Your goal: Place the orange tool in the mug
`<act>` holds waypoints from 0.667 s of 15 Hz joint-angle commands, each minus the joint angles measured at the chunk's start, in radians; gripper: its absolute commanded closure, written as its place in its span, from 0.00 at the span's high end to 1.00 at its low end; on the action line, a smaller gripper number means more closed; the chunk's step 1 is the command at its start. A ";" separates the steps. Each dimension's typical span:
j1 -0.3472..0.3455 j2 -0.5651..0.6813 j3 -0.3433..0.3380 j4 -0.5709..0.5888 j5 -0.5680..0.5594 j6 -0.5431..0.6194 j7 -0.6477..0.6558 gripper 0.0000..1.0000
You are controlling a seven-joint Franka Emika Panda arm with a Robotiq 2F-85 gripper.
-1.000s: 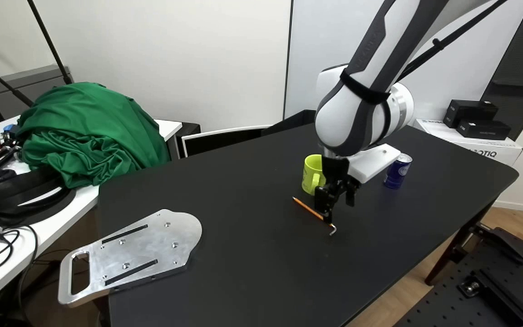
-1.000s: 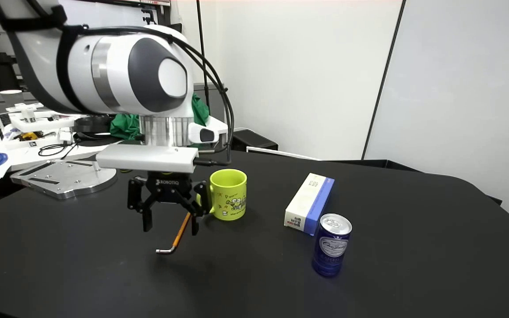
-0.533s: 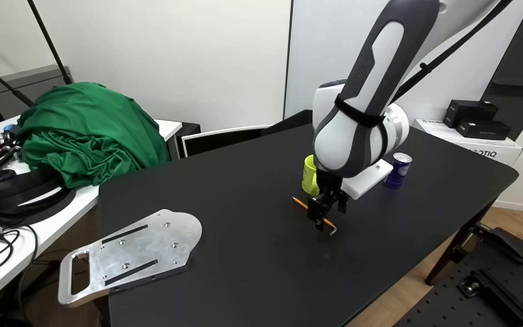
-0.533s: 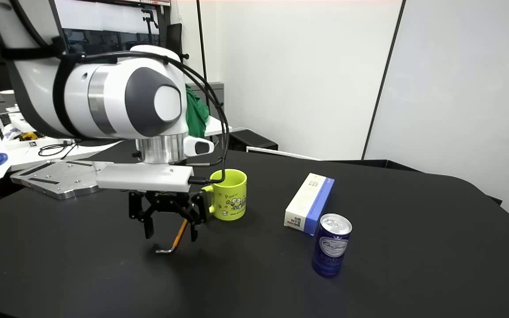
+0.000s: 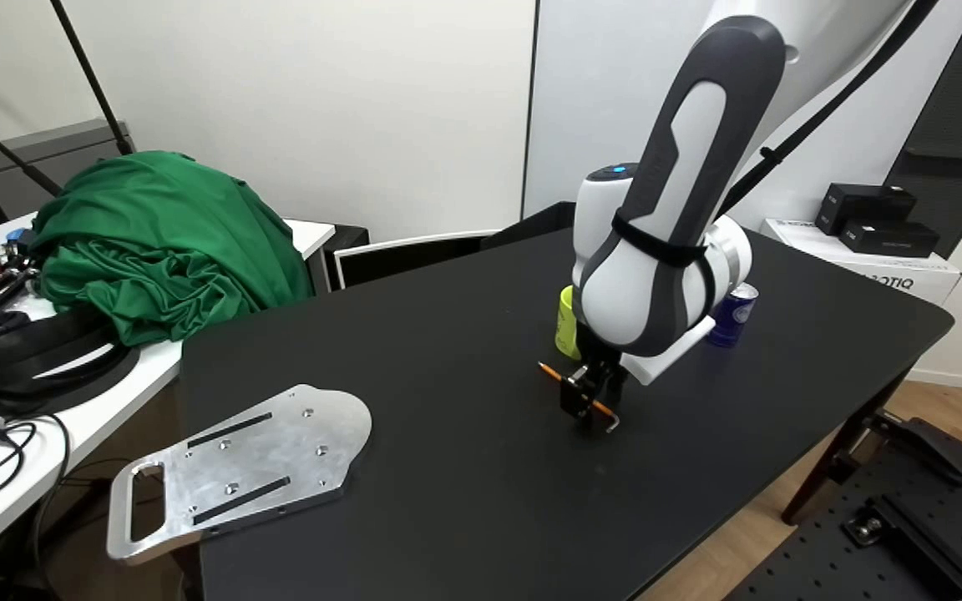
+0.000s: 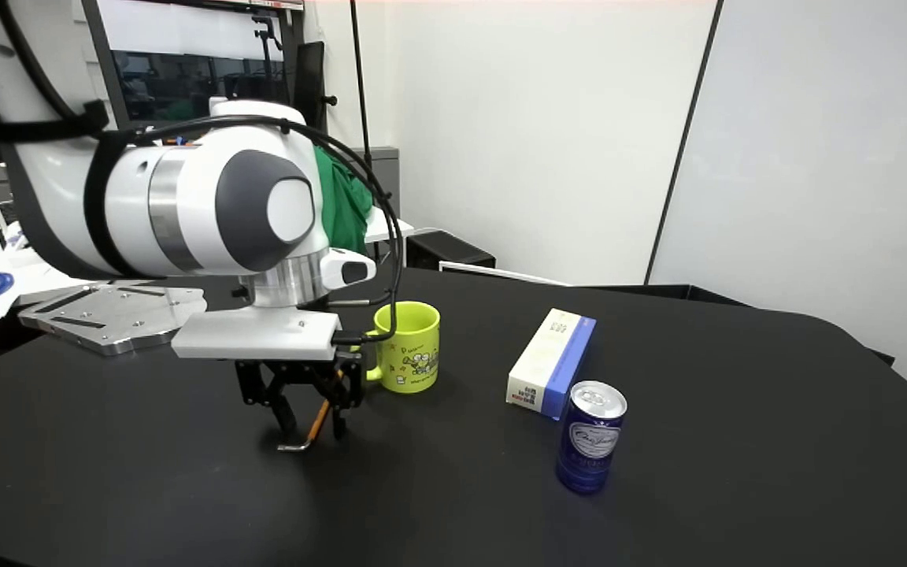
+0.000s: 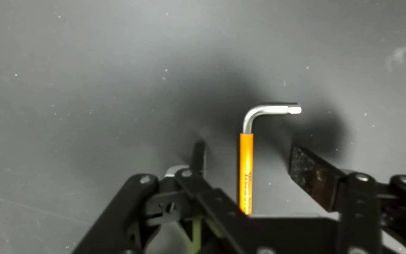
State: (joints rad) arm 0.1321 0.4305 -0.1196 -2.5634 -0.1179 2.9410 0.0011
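The orange tool (image 7: 246, 169) is a thin hex key with an orange sleeve and a bent silver end. It lies flat on the dark table in both exterior views (image 5: 551, 371) (image 6: 318, 421). My gripper (image 7: 247, 151) is open, with one finger on each side of the orange sleeve and a gap on both sides. In both exterior views the gripper (image 5: 588, 413) (image 6: 315, 430) is low at the table, over the tool. The yellow-green mug (image 6: 409, 358) stands upright close behind the gripper; the arm partly hides it in an exterior view (image 5: 565, 325).
A blue can (image 6: 589, 445) stands on the table (image 6: 697, 472), also seen partly behind the arm (image 5: 730, 319). A white-and-blue box (image 6: 552, 358) lies between can and mug. A metal plate (image 5: 264, 459) lies at the table's end. Green cloth (image 5: 164, 242) sits on a side table.
My gripper has moved down to the table around the orange tool. Its fingers are closer together than before. The tool and the mug have not moved.
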 commanded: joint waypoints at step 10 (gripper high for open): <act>-0.057 -0.059 0.049 -0.001 0.075 -0.124 0.022 0.04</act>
State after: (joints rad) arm 0.1401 0.4182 -0.1387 -2.5624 -0.0931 2.9167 0.0197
